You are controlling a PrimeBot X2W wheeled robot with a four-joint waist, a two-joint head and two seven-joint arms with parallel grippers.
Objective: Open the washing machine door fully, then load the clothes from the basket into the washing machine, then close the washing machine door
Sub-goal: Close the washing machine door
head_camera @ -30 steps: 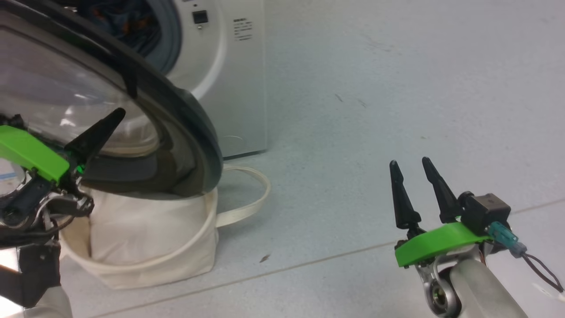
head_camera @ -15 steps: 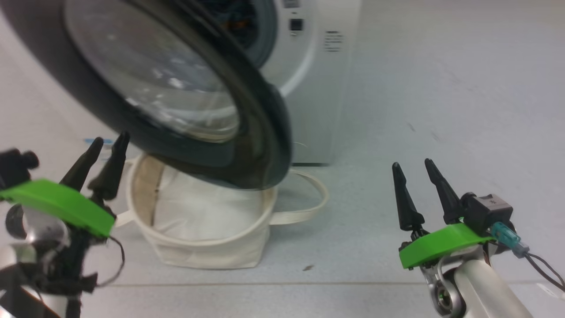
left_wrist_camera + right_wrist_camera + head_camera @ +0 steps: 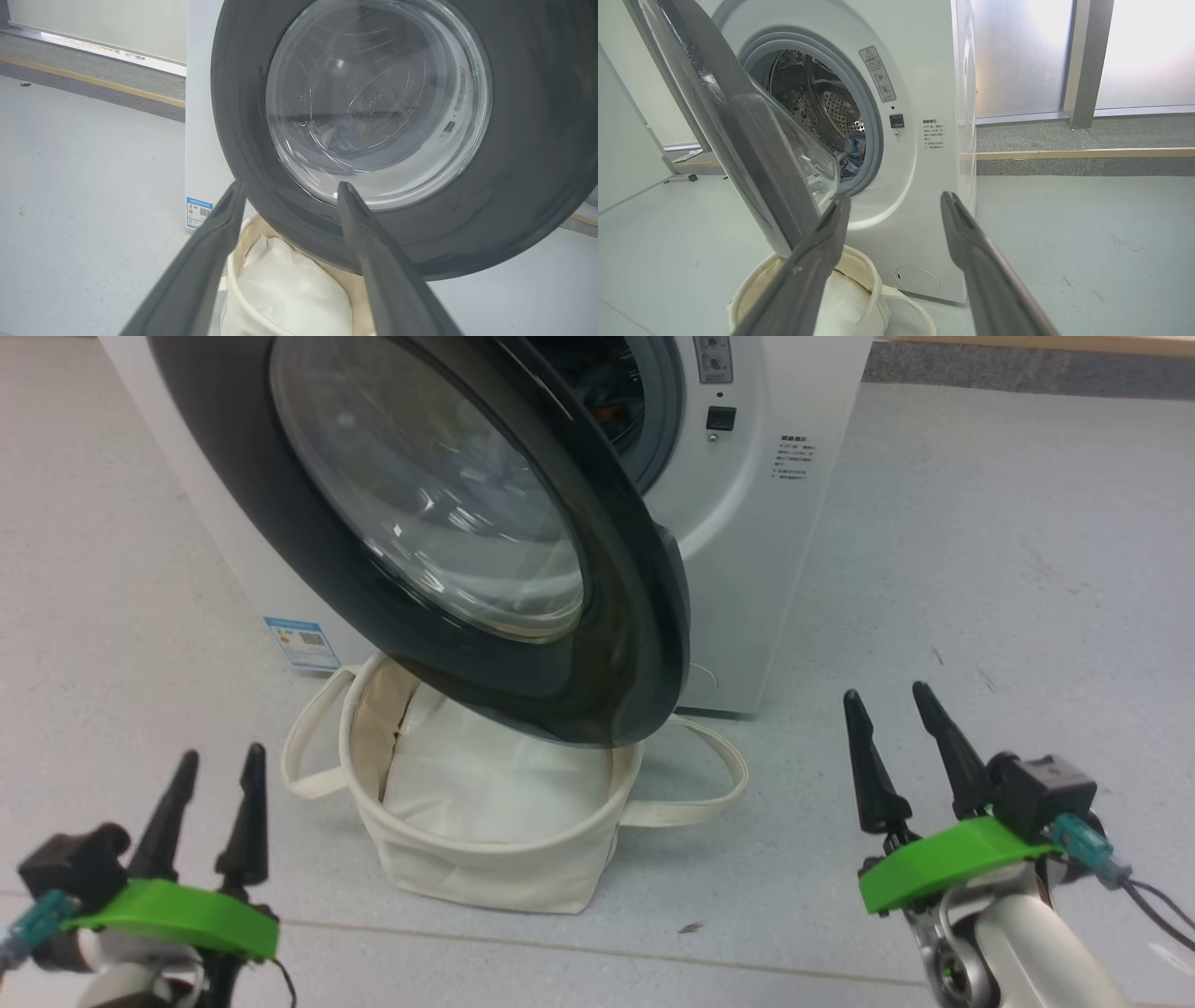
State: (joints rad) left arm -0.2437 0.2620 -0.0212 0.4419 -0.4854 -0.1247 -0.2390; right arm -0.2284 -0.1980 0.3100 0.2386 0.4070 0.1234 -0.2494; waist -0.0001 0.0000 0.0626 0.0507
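Clothes (image 3: pixel 853 151) in drum, upper centre. Basket (image 3: pixel 485 882) lower centre, holds white cloth (image 3: pixel 495 784). Washing machine door (image 3: pixel 448 532) half open above basket. Left gripper (image 3: pixel 222 753), right gripper (image 3: pixel 887 693): bottom corners, fingers apart, empty. Judged: closing step; next move, press door shut till latched.

The left gripper (image 3: pixel 222 753) has drawn back from the washing machine door (image 3: pixel 439 523) and opened; the door now stands well ahead of it.
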